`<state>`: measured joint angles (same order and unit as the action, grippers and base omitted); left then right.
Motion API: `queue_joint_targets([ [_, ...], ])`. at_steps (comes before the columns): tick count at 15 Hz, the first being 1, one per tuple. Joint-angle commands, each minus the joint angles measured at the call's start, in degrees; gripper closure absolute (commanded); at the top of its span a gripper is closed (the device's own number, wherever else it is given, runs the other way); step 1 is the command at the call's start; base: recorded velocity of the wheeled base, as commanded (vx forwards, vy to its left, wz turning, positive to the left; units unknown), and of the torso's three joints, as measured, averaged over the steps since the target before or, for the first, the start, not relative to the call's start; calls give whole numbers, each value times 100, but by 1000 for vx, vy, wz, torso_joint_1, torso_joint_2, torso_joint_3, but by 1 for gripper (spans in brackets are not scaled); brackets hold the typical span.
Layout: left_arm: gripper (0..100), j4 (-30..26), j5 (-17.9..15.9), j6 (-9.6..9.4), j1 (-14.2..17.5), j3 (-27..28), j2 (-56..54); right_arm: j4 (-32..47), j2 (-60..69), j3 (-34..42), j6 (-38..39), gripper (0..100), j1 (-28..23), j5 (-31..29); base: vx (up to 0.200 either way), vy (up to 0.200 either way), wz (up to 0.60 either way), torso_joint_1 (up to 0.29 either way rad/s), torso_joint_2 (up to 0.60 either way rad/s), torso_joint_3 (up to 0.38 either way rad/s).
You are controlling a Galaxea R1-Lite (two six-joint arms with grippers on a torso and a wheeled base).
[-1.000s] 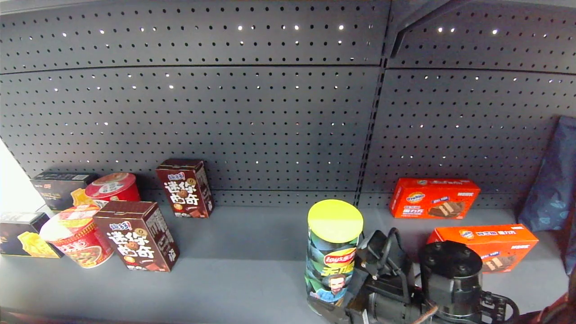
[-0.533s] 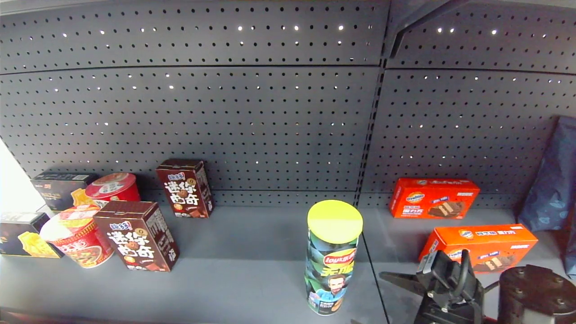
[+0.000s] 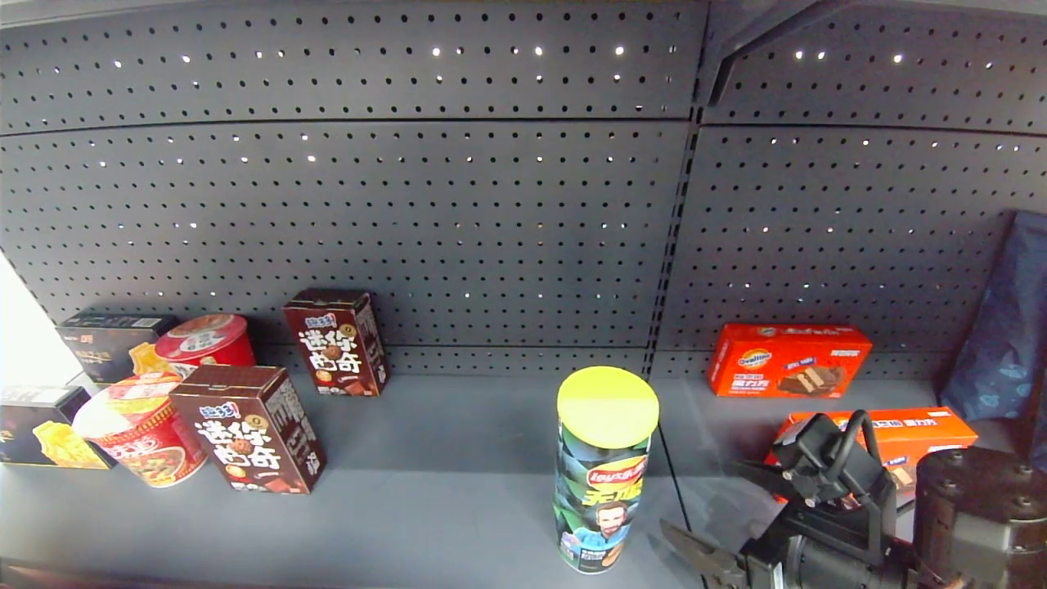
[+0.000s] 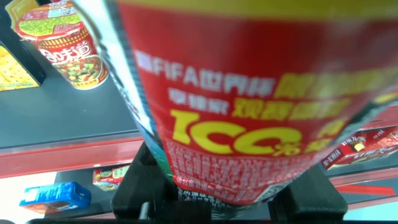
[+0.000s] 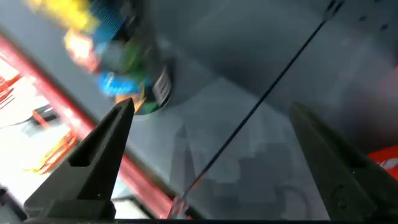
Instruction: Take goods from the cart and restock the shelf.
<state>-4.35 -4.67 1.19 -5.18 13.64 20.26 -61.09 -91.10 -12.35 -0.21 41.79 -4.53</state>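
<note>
The open room lies in the middle of the shelf deck: a bare grey stretch runs from the front brown box across to the green chip can, which stands upright under a yellow lid near the front edge, just left of the seam between the two bays. The right gripper hangs low beside that can, apart from it, its fingers spread wide with nothing between them; its wrist view has the same spread fingers over the deck, with the can blurred beyond. Behind it lie two orange boxes, the nearer partly hidden by the arm, and a blue bag leans at the far right. At the left end crowd a second brown box, two red noodle cups and two black boxes. A dark pegboard closes the back. The left gripper is clamped round a red canister with yellow lettering, held above a red-edged shelf. The brown boxes carry large white characters; the chip can has a red logo and a drawn face.
</note>
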Motion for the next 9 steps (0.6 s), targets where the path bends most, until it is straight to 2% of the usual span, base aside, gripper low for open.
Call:
queue_joint_targets([
  [1, 100, -4, 1, 4, 0, 25, -5, 27, -329, -286, 3, 0, -13, -83, 0, 0, 0, 0, 0, 0],
  [4, 100, -4, 1, 4, 0, 42, -5, 35, -786, -628, -6, 0, -74, -232, 0, 0, 0, 0, 0, 0],
  [9, 100, -4, 1, 4, 0, 33, -13, 27, -918, -637, -6, 0, -48, -214, 0, 0, 0, 0, 0, 0],
])
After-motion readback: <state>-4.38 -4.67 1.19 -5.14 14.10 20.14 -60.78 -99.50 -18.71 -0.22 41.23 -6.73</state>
